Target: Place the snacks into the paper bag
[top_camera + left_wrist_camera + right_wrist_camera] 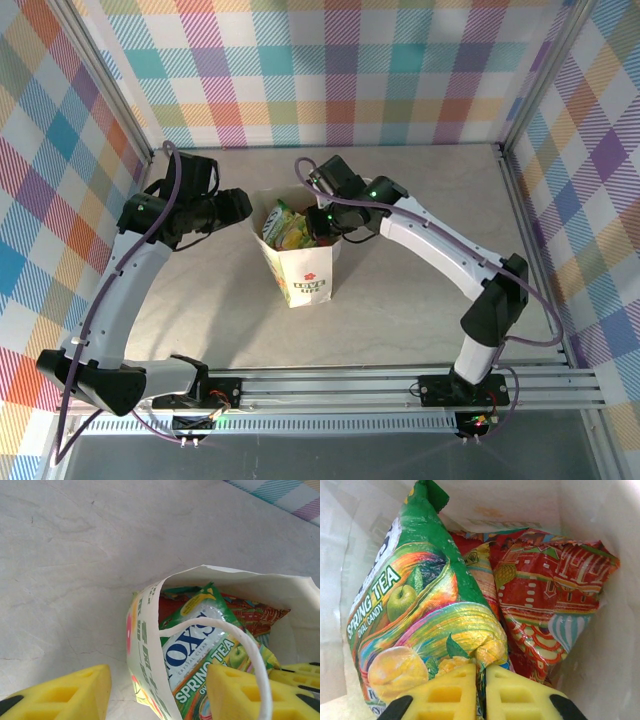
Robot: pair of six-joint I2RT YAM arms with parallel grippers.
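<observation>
The white paper bag (303,272) stands upright mid-table with its mouth open. My left gripper (244,207) is open at the bag's left rim; in the left wrist view its yellow fingers (75,695) straddle the bag's side wall (148,650) and cord handle (252,645) without pinching them. My right gripper (323,222) reaches into the bag's mouth. It is shut (481,690) on the edge of the green-yellow packet (420,615), which stands inside the bag beside the red packet (550,595). Both the green-yellow packet (200,645) and the red packet (252,614) also appear from the left wrist. The other packets are hidden.
Plaid walls enclose the grey tabletop (420,300) on three sides, with metal corner posts (520,110). The bag's white inner wall (602,525) is close on the right of my right gripper.
</observation>
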